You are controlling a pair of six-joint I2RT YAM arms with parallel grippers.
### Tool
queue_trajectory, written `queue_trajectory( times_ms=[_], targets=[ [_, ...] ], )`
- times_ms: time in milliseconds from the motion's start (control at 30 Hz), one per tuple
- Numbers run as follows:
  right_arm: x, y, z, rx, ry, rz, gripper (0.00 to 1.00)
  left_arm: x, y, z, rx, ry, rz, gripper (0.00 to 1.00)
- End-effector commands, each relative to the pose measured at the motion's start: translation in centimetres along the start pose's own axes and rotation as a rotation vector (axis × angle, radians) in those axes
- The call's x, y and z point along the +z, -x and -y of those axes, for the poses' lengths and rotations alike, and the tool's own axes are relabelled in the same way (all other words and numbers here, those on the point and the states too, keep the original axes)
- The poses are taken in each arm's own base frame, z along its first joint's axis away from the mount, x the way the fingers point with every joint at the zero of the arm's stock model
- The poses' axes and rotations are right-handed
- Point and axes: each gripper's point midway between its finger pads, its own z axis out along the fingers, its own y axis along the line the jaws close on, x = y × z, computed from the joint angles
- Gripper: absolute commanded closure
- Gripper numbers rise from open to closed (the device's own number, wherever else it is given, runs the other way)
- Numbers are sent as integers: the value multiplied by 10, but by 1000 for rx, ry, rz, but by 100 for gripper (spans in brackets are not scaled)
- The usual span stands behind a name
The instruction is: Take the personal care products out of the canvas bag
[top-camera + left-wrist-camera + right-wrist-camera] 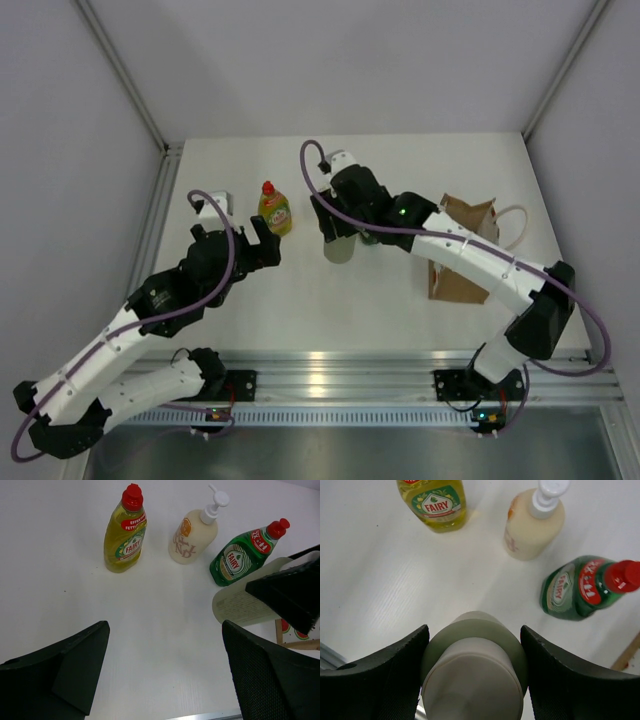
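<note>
grey bottle (475, 665) gripped, green bottle (580, 587) near

**White Shells, Black Joints, Purple Cable**

My left arm (100, 350) and right arm (470, 255) wore white shells over their long links, with black housings at every joint and at the wrists. A thin purple cable (232, 250) ran along each arm, looping free near the wrist. A small green light (402, 211) glowed on my right forearm. My fingers (65, 680) were matt black, broad and wedge-shaped, their inner faces finely grained.
</note>
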Motion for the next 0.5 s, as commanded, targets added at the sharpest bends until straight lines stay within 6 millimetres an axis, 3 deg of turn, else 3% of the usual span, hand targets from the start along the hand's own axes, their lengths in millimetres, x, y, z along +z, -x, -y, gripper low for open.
queue_trajectory(
  times_ms=[0,233,467],
  targets=[
    [14,50,-29,32,99,250,100,-9,-5,-7,54,-22,-23,2],
    [65,18,-29,-33,36,204,100,-13,-18,-13,130,-43,-69,2],
    [96,-4,-27,-29,11,173,100,-4,-40,-24,173,0,-108,2]
  ],
)
